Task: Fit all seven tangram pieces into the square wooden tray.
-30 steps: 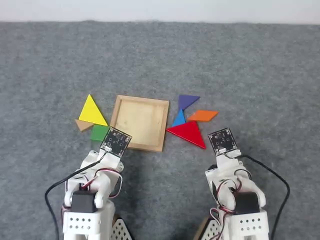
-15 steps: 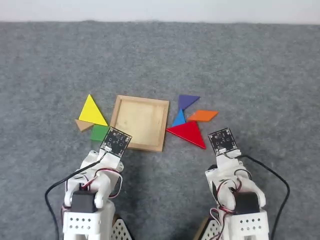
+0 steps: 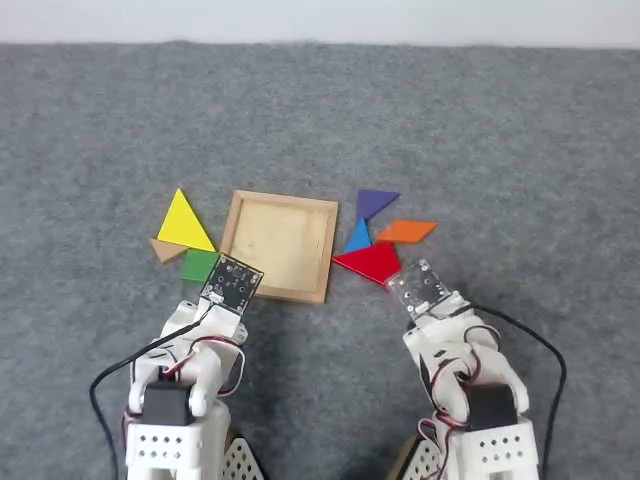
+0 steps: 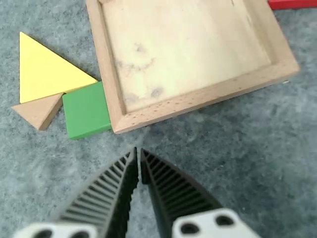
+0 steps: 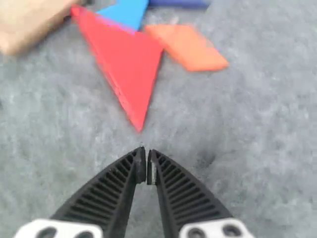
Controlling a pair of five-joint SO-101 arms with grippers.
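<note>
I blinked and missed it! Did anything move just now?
The right pincer swung left and forward, up to the tip of the red triangle, shut and holding nothing. The left pincer, the wooden tray and the triangle itself stayed put.

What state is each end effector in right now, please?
Left end effector: closed, holding nothing, near the wooden tray.
Right end effector: closed, holding nothing, just short of a tip of the red triangle.
</note>
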